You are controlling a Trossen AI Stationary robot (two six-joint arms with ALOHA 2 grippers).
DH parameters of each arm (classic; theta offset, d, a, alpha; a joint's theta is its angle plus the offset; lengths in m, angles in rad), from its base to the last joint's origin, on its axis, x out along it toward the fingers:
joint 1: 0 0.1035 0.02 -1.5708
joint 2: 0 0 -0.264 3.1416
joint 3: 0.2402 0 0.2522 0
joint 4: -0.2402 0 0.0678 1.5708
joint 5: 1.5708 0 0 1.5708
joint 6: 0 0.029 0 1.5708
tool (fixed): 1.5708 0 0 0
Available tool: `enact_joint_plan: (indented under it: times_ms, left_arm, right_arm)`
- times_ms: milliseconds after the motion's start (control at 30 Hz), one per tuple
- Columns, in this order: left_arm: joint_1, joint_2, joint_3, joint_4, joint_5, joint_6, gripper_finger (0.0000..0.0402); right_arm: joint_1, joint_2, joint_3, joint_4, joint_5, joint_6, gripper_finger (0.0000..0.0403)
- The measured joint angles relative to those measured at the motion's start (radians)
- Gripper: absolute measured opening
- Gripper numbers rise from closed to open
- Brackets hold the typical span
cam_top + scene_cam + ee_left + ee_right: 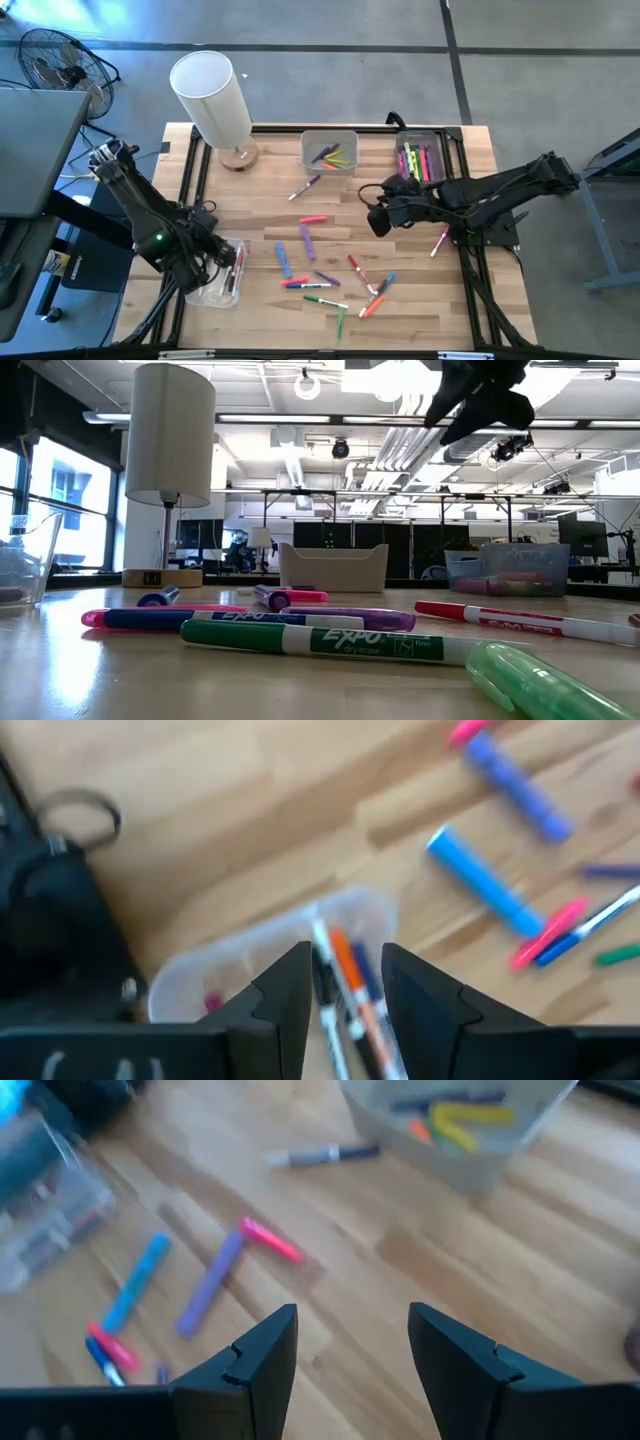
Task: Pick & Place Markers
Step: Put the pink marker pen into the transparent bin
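Loose markers (318, 272) in pink, purple, blue, red, green and orange lie flat on the wooden table's middle and near part. My left gripper (345, 982) is open and hovers over a clear bin (240, 965) at the table's near left; the bin holds an orange, a blue and a dark marker (350, 990). My right gripper (352, 1342) is open and empty, above bare wood right of the middle (378, 215). A pink marker (270, 1240) and a purple marker (210, 1285) lie ahead of it. One marker (440, 241) lies under the right arm.
A grey bin (330, 150) with yellow and purple markers stands at the far middle, and a clear bin (420, 160) with markers at the far right. A white lamp (212, 100) stands on its wooden base at the far left. A black frame (195, 170) runs along the table's edges.
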Motion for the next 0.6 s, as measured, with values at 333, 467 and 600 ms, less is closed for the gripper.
enact_joint_plan:
  times_ms: [333,467,600]
  left_arm:
    - [0.231,0.016,0.035,0.353,-0.111,0.493,0.0074]
    - [0.389,0.055,0.036,0.591,-0.088,0.815,0.0029]
    - [0.547,0.112,0.036,0.690,0.070,1.014,0.0005]
  right_arm:
    - [-0.062,0.143,0.000,-0.115,-0.150,-0.056,0.0181]
    - [-0.070,0.194,0.000,-0.081,-0.194,-0.119,0.0181]
    - [-0.071,0.215,-0.027,0.028,-0.250,-0.171,0.0181]
